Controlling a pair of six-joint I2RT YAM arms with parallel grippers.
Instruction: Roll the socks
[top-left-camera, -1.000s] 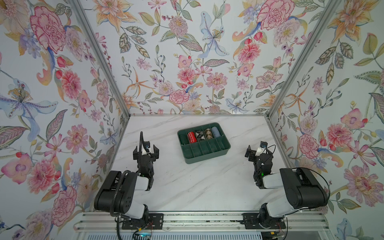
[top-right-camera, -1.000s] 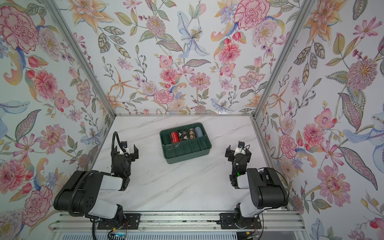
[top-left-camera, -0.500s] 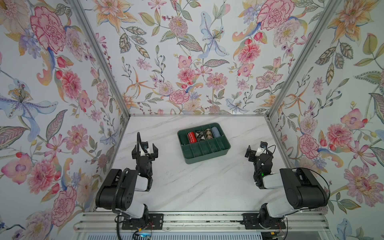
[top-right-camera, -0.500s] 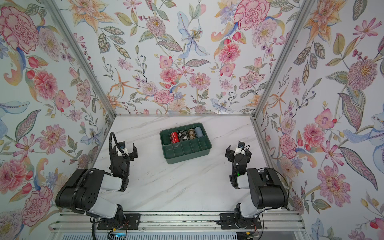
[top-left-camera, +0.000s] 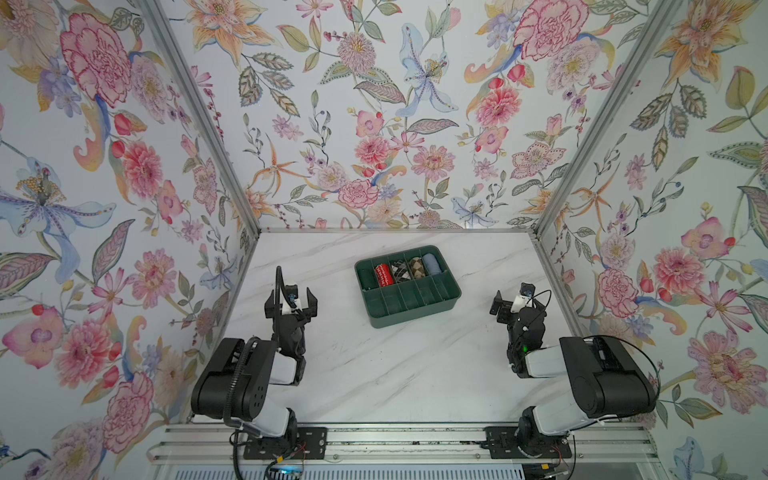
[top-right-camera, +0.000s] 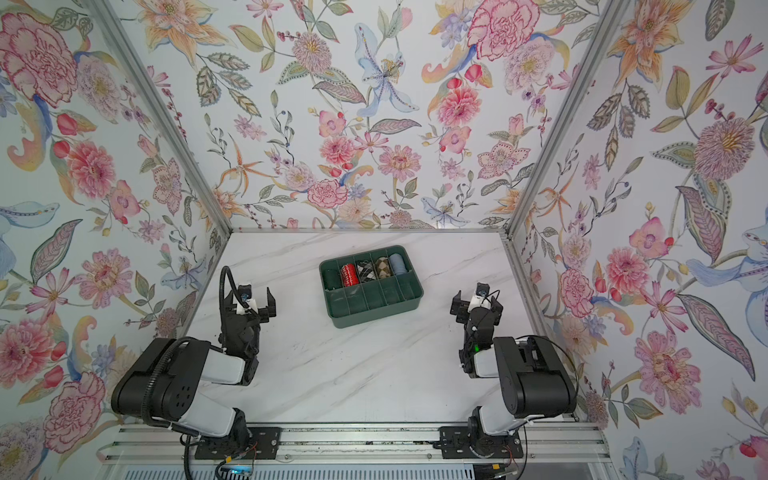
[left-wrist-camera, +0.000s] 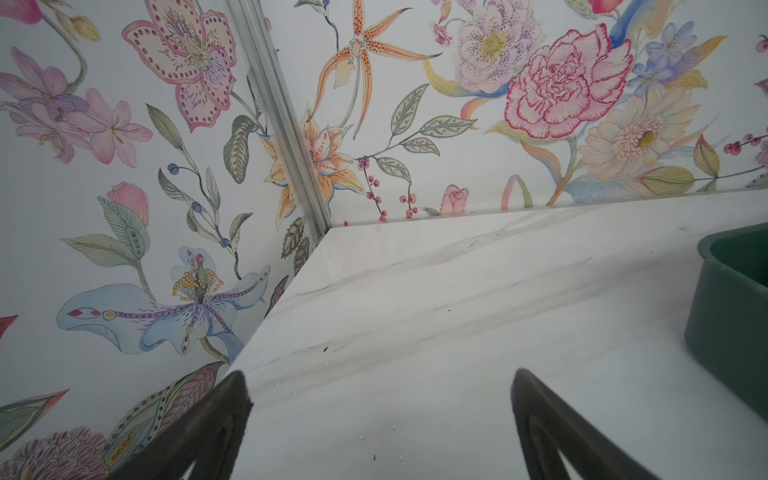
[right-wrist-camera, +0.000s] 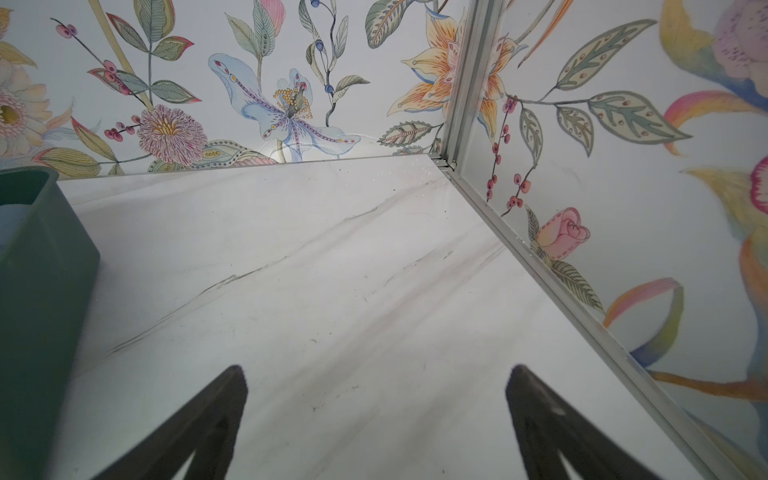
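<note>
The socks (top-left-camera: 432, 263) (top-right-camera: 397, 262) are a grey-blue roll in the back right compartment of the green tray (top-left-camera: 415, 316) (top-right-camera: 380, 318); a pale sliver of them (right-wrist-camera: 10, 224) shows over the tray wall in the right wrist view. My left gripper (top-left-camera: 291, 301) (top-right-camera: 248, 300) (left-wrist-camera: 380, 374) is raised above the marble, left of the tray, open and empty. Near the right wall, my right gripper (top-left-camera: 515, 305) (top-right-camera: 476, 305) (right-wrist-camera: 377, 368) is open too, with only bare marble between its fingers.
The tray also holds a red patterned roll (top-left-camera: 383, 274), a black-white argyle roll (top-left-camera: 400, 272) and a brown argyle roll (top-left-camera: 417, 268). The tray's corner (left-wrist-camera: 731, 316) (right-wrist-camera: 41, 270) lies close to each gripper. Floral walls enclose the marble tabletop (top-left-camera: 395, 374) on three sides.
The left arm has shifted slightly while folded back near its base. The right arm has not moved. Both grippers stayed open.
</note>
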